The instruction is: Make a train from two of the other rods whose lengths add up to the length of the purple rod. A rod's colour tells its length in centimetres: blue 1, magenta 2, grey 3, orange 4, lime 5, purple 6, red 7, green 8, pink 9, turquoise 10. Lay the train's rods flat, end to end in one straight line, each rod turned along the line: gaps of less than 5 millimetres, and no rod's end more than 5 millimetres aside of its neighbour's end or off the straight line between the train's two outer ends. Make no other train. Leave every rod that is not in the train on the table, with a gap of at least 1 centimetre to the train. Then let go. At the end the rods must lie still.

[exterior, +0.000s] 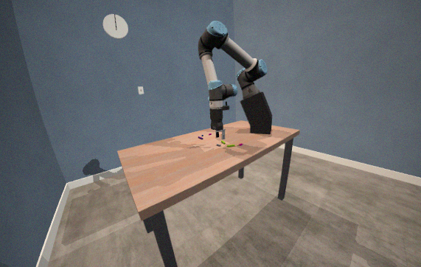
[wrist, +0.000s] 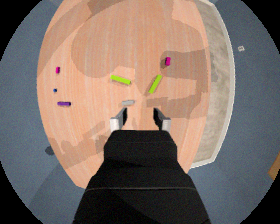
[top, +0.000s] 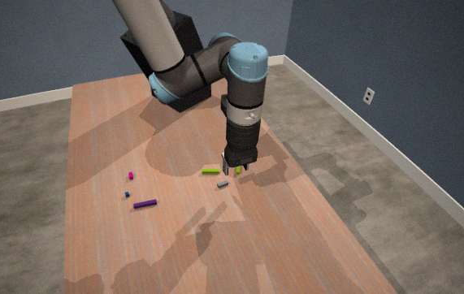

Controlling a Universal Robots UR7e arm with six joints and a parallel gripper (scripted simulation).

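The purple rod [top: 145, 203] lies flat at the left of the table, with the small blue rod [top: 127, 194] and a magenta rod [top: 131, 175] close behind it. A lime rod [top: 210, 171] lies in the middle. A second lime rod [top: 238, 170] is partly hidden behind my fingers. The grey rod [top: 223, 184] lies just in front of them. My gripper [top: 235, 167] is open and empty, pointing down a little above the table. In the wrist view the gripper [wrist: 139, 119] sits just below the grey rod [wrist: 128, 102], with both lime rods [wrist: 120, 80] [wrist: 155, 83] beyond.
A second magenta rod [wrist: 167, 62] lies past the lime rods toward the robot base [exterior: 256, 112]; the arm hides it in the top view. The table's right edge is near the gripper.
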